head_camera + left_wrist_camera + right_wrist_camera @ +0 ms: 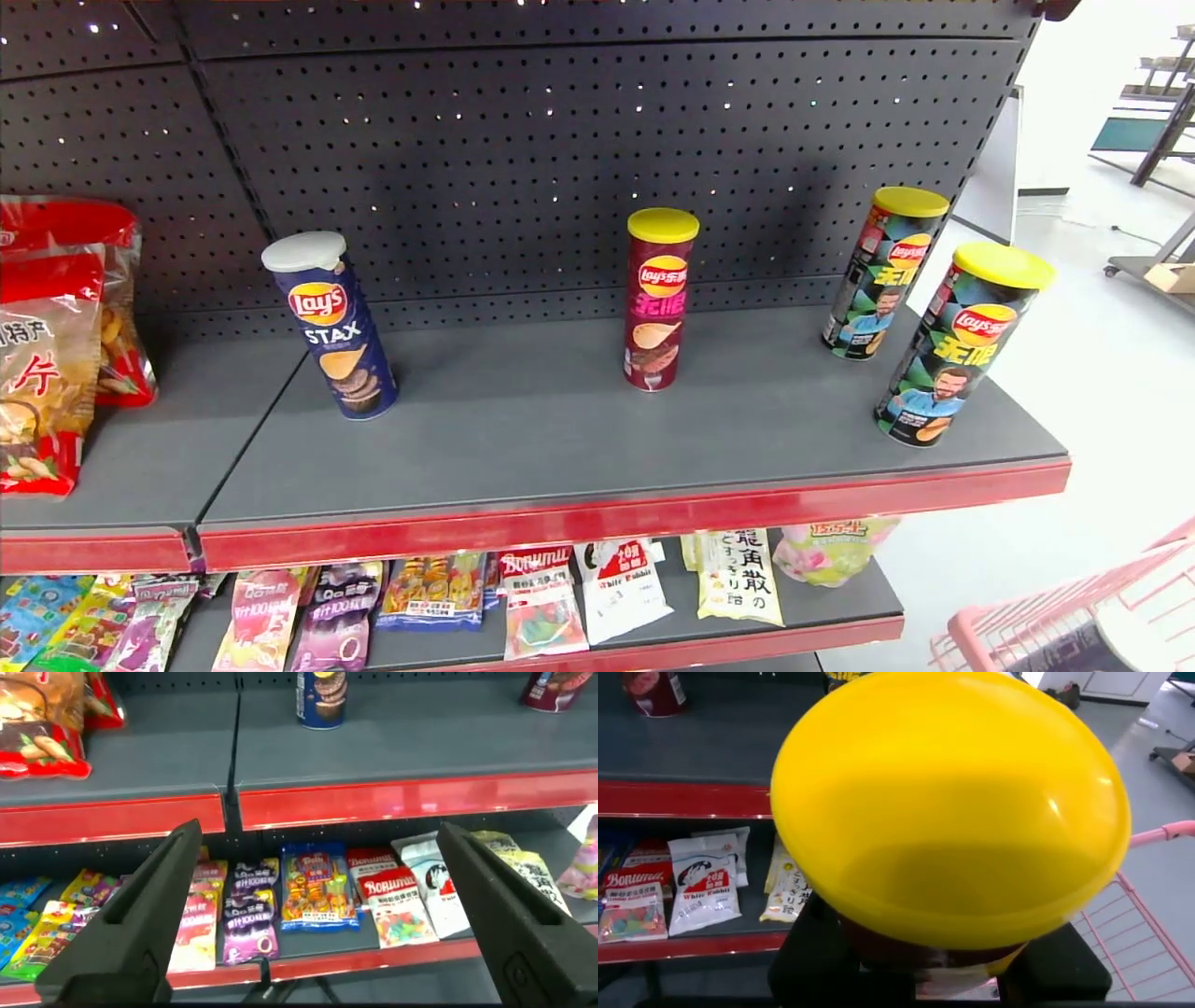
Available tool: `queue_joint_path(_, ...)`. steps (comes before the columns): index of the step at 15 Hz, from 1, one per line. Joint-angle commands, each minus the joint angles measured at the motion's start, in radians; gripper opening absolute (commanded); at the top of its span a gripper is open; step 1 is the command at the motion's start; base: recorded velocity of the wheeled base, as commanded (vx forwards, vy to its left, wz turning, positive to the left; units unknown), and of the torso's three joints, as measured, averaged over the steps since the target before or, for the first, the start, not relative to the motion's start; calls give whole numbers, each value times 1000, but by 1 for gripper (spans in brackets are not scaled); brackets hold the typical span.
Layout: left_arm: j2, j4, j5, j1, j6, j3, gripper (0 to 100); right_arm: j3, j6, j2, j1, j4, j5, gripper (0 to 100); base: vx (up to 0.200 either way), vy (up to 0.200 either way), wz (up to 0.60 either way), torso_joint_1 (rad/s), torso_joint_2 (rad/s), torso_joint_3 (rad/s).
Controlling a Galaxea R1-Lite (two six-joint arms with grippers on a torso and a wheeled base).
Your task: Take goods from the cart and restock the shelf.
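On the grey upper shelf (560, 439) stand a white-lidded blue can (331, 327), a yellow-lidded maroon can (658, 299) and, near each other at its right end, a rear dark can (882, 275) and a front dark can (962, 345), with red snack bags (56, 345) at the left, sweet packets (523, 597) on the lower shelf and a pink cart (1074, 616) at the lower right.

The lid (951, 803) hides most of the can (952, 975) beneath; the cart (971, 621) is cut by the picture's edge.
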Motion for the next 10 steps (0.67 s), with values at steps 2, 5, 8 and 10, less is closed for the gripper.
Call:
queue_joint_path(2,40,-1,-16,-16,13,0,100,22,0,-28,0,-2,12,0,0,0,0,0,0,0)
queue_joint_path(5,57,-1,-100,-30,68,-3,100,42,6,-17,28,0,102,0,0,0,0,0,0,0)
queue_joint_path(8,77,-1,-103,-54,71,-3,100,42,6,11,29,1,102,0,0,0,0,0,0,0)
queue_joint_path(10,89,-3,-105,-89,71,-3,100,18,6,60,28,-3,98,0,0,0,0,0,0,0)
